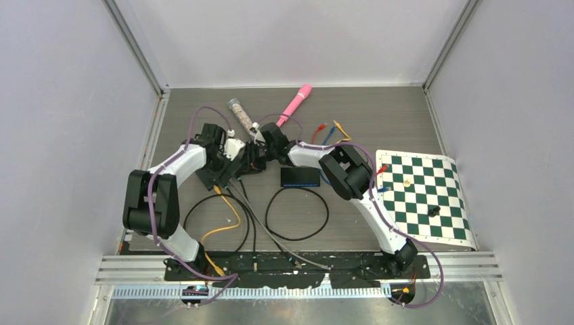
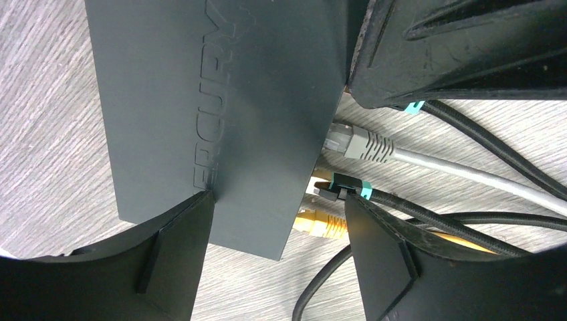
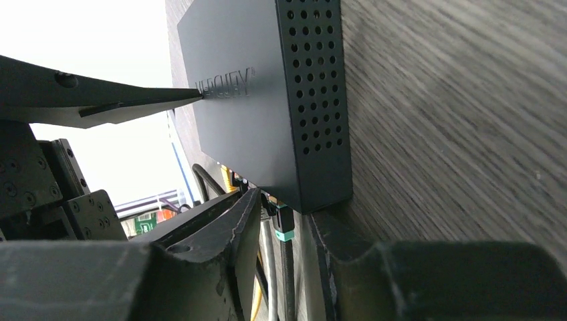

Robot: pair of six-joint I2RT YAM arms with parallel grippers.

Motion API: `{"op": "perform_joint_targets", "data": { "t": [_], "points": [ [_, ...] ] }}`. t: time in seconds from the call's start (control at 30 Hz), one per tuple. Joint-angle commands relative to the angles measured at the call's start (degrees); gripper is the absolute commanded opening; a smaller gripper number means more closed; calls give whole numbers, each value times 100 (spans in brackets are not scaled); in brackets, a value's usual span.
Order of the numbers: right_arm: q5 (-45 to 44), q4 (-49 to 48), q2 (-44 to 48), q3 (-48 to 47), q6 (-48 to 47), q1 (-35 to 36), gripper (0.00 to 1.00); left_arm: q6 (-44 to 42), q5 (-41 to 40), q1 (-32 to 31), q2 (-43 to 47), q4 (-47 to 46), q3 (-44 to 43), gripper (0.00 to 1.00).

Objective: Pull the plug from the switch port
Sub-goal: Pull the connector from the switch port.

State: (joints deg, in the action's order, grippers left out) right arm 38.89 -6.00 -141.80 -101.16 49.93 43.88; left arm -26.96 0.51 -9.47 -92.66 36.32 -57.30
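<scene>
The switch (image 2: 200,100) is a flat dark grey box with raised lettering; in the right wrist view its perforated side (image 3: 314,100) shows. In the top view it (image 1: 208,177) lies under both wrists. Grey (image 2: 358,144), black teal-banded (image 2: 342,187) and yellow (image 2: 322,225) plugs sit in its ports. Another black teal-banded plug (image 3: 284,222) sits at the corner port. My right gripper (image 3: 286,207) straddles it, a narrow gap each side. My left gripper (image 2: 277,200) is open wide; one fingertip (image 2: 200,204) rests on the switch top.
Black, yellow and grey cables (image 1: 298,217) loop toward the near edge. A second small black box (image 1: 300,177) lies right of the grippers. A chessboard mat (image 1: 423,193) is at the right. A pink handle (image 1: 296,103), a clear tube (image 1: 240,114) and short coloured leads (image 1: 329,132) lie behind.
</scene>
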Motion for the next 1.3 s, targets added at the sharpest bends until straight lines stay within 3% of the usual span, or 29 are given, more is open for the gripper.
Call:
{"op": "perform_joint_targets", "data": {
  "t": [0.0,0.17,0.3,0.5,0.7,0.77,0.83,1.27],
  "points": [
    [101,-257,-131,-233,103,53,32,86,190,69,28,110,-129,74],
    [160,-376,-63,-86,122,57,28,52,254,68,61,163,-118,74],
    [117,-320,15,-47,45,96,36,33,303,67,92,205,-114,74],
    [65,-269,-46,-95,33,161,36,10,376,73,222,170,-42,74],
    [83,-527,-88,-102,239,159,27,-27,410,75,266,138,-1,74],
    [84,-544,-80,-97,242,157,9,-20,406,73,266,129,9,74],
    [125,-542,-44,-28,229,161,6,-4,378,77,274,126,2,74],
    [92,-856,1014,2043,-419,156,5,298,300,176,469,-62,-9,74]
  ]
}}
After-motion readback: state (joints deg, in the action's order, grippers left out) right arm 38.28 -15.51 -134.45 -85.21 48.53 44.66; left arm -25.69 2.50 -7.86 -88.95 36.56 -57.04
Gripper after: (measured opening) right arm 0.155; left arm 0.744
